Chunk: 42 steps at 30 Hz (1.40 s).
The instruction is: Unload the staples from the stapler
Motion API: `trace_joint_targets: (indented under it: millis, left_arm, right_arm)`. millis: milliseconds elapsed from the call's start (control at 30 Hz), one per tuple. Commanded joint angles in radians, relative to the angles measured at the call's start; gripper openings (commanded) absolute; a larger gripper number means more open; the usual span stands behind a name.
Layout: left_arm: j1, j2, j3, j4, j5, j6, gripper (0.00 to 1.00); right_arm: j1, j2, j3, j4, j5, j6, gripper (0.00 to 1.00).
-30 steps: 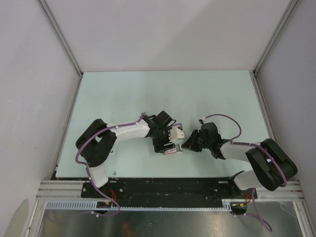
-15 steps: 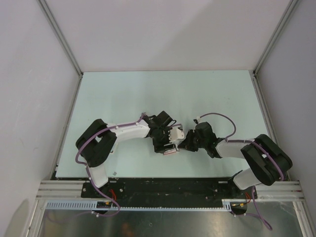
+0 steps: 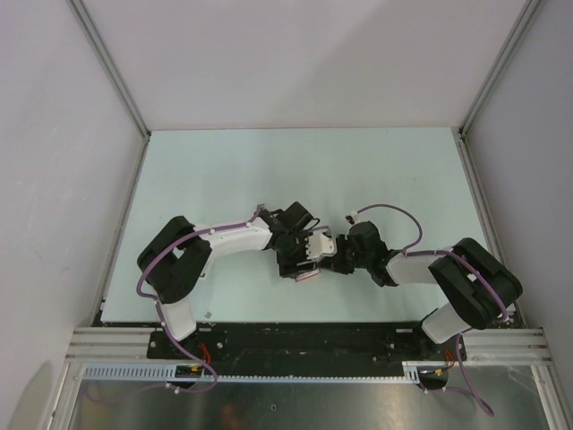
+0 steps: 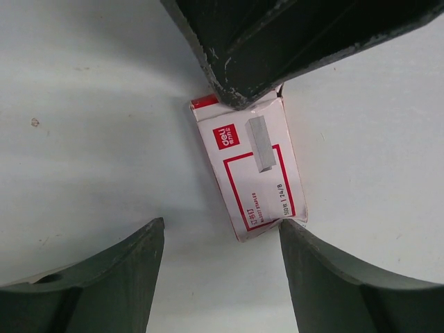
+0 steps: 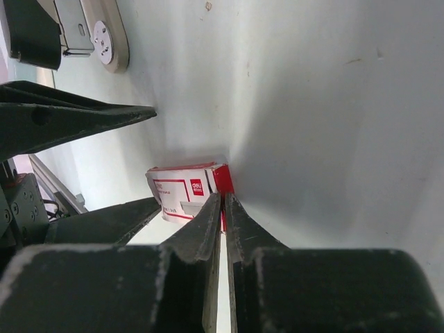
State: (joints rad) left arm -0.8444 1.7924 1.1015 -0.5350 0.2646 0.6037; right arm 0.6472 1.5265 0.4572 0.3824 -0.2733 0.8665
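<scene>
The stapler [image 5: 111, 43] shows only at the top left of the right wrist view, a beige body with a metal part, lying on the table beyond the left gripper's fingers. A grey strip of staples lies on the staple box. My left gripper [image 4: 220, 232] is open and empty, and its jaws straddle the near end of a white-and-red staple box [image 4: 250, 166]. In the top view it [image 3: 309, 264] hangs over the box. My right gripper [image 5: 223, 198] is shut with nothing between its fingers. Its tips touch the red end of the box [image 5: 182, 191]. In the top view it [image 3: 336, 262] meets the left gripper.
The pale green table [image 3: 224, 179] has grey walls on three sides. Both arms crowd the near middle of it, tip to tip. The right gripper's dark fingers [image 4: 277, 41] fill the top of the left wrist view.
My right gripper has moved left, closing the gap to the left gripper and reaching the box. The left arm has stayed still.
</scene>
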Motion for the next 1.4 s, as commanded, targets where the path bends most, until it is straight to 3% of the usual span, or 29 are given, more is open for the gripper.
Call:
trace_joint_targets:
  millis: [0, 133, 600, 833, 1100, 1200, 1367]
  left_arm:
    - [-0.015, 0.007, -0.015, 0.024, 0.012, 0.002, 0.71]
    - [-0.015, 0.008, -0.018, 0.024, 0.006, 0.007, 0.71]
    - [-0.016, -0.015, -0.041, 0.023, -0.028, 0.009, 0.71]
    - [0.008, -0.144, -0.016, 0.004, -0.104, -0.044, 0.78]
    - [0.169, -0.414, 0.063, -0.072, -0.190, -0.172, 0.92]
    - [0.272, -0.530, 0.057, -0.090, -0.212, -0.212, 0.98]
    - [0.492, -0.742, -0.009, -0.107, -0.150, -0.259, 0.99]
  right_arm:
    - [0.030, 0.024, 0.019, 0.016, -0.058, 0.021, 0.09]
    - [0.024, 0.008, 0.018, -0.012, -0.082, 0.007, 0.13]
    - [-0.075, -0.085, -0.029, -0.066, -0.163, -0.041, 0.52]
    - [-0.158, -0.116, -0.023, -0.113, -0.178, -0.085, 0.95]
    - [-0.176, -0.165, 0.171, -0.443, -0.033, -0.229, 0.99]
    - [-0.175, -0.208, 0.218, -0.498, -0.003, -0.251, 0.99]
    - [-0.166, -0.277, 0.279, -0.590, 0.055, -0.278, 0.99]
